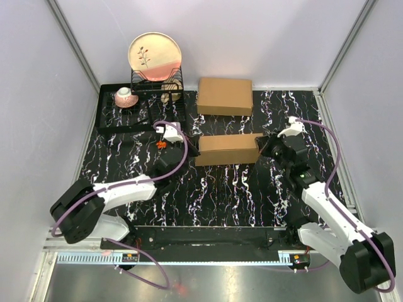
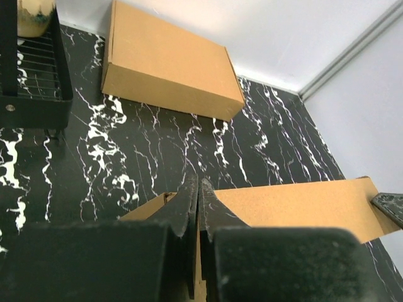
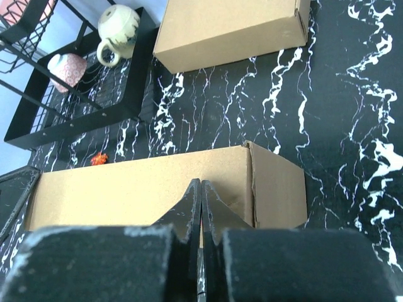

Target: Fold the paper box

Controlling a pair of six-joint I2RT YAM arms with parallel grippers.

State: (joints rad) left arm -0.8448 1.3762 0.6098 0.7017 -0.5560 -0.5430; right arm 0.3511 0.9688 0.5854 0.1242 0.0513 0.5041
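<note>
The paper box (image 1: 228,149) is on its edge between my grippers as a closed, shallow brown cardboard box, its long side running left to right. My left gripper (image 1: 193,150) is at its left end, fingers shut, nothing between them. In the left wrist view the shut gripper (image 2: 199,184) points almost level at the paper box's left end. My right gripper (image 1: 262,146) is at the right end, also shut and empty. In the right wrist view this gripper (image 3: 201,184) sits close to the end wall (image 3: 280,192).
A second, made-up cardboard box (image 1: 224,95) lies behind, near the back wall. A black dish rack (image 1: 110,119) at the back left holds a plate (image 1: 155,55), a pink cup (image 1: 126,97) and a mug (image 3: 119,28). A small orange thing (image 1: 162,144) lies by the left wrist.
</note>
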